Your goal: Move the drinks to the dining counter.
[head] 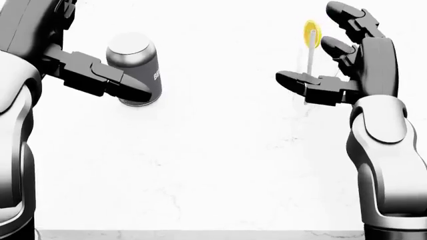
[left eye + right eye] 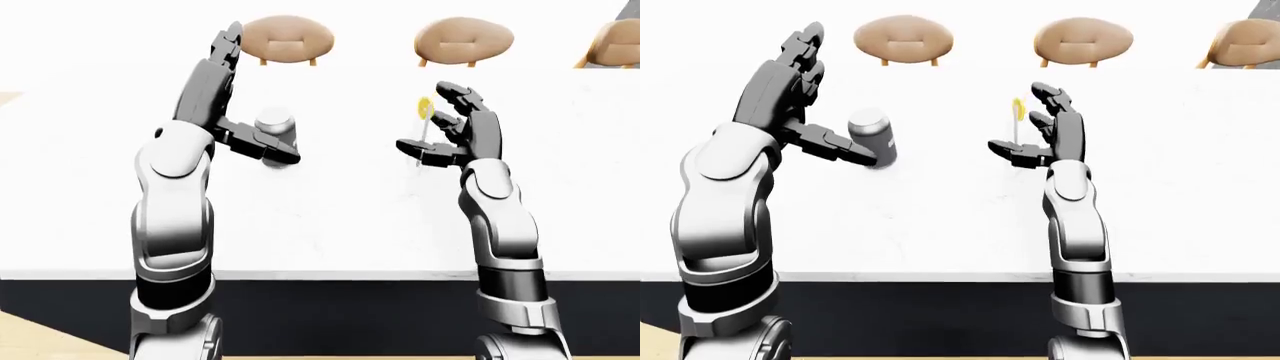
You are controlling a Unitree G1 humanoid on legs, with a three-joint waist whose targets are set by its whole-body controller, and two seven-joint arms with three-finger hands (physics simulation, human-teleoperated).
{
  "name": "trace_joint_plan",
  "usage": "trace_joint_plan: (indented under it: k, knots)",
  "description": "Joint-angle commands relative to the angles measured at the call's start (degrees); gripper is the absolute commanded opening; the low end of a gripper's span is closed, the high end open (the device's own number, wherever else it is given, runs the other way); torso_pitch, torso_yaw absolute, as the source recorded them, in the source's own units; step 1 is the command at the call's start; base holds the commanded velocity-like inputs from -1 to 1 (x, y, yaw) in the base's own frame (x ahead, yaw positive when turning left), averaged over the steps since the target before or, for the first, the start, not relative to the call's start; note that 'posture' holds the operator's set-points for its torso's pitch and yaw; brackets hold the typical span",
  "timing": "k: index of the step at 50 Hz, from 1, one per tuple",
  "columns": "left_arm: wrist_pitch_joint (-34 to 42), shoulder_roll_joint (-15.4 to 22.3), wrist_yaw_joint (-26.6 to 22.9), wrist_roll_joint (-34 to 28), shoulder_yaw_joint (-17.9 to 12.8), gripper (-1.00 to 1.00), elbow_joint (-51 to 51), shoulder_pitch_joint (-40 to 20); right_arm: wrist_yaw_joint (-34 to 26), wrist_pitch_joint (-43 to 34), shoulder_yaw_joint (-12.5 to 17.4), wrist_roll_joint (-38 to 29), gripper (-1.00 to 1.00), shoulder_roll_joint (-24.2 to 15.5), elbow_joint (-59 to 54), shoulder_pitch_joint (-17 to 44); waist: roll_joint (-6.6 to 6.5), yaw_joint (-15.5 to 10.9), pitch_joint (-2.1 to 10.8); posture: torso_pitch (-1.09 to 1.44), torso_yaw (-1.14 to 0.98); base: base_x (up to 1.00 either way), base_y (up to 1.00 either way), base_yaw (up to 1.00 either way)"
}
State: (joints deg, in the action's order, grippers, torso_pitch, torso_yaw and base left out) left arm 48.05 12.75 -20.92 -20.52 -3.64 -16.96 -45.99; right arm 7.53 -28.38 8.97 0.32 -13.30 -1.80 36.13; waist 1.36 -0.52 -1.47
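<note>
Both robot hands were spread wide. Left robot hand (image 1: 100, 77) at 9 o'clock touched the can (image 1: 136, 67); withdrawal risked tipping it. Right robot hand (image 1: 334, 60) risked toppling the garnished glass (image 1: 311, 47).

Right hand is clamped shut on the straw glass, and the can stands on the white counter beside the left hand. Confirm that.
Not quite: the head view shows the right hand open, fingers spread beside the straw glass. The can stands on the white counter beside the left hand.

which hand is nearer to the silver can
Left. The left hand stands right against the can, a finger lying across its side. The right hand is open far off at the view's right, by the drink with the yellow slice.
</note>
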Motion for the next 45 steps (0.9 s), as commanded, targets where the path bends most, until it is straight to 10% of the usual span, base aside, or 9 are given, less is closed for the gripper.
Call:
trace_joint_plan:
  k: [1, 11, 25, 45]
  knots:
    - [-1.4, 0.4, 0.4, -0.3, -0.3, 1.0, -1.7, -1.9, 0.2, 1.5, 0.5, -0.1, 0.46, -0.7, 2.2, 1.9, 0.04, 0.0, 1.6, 0.0, 0.0, 0.0, 0.0, 0.0]
    - [-0.9, 0.4, 0.1, -0.6, -0.3, 1.0, -2.3, -2.0, -0.3, 1.5, 1.0, 0.7, 1.0, -1.2, 2.4, 1.0, 0.11, 0.0, 1.46, 0.0, 0.0, 0.0, 0.0, 0.0]
    - [1.0, 1.5, -1.2, 0.1, -1.5, 1.0, -6.8, 0.6, -1.9, -0.8, 3.7, 2.7, 1.0, -3.9, 7.2, -1.7, 0.08, 0.1, 1.11, 0.0, 0.0, 0.0, 0.0, 0.0]
    - [14.9, 11.5, -1.1, 8.9, -13.2, 1.0, -24.5, 5.1, 3.6, -14.8, 21.9, 24.4, 1.0, -15.1, 30.6, -9.3, 0.53, 0.1, -0.06, 0.0, 0.0, 0.0, 0.0, 0.0]
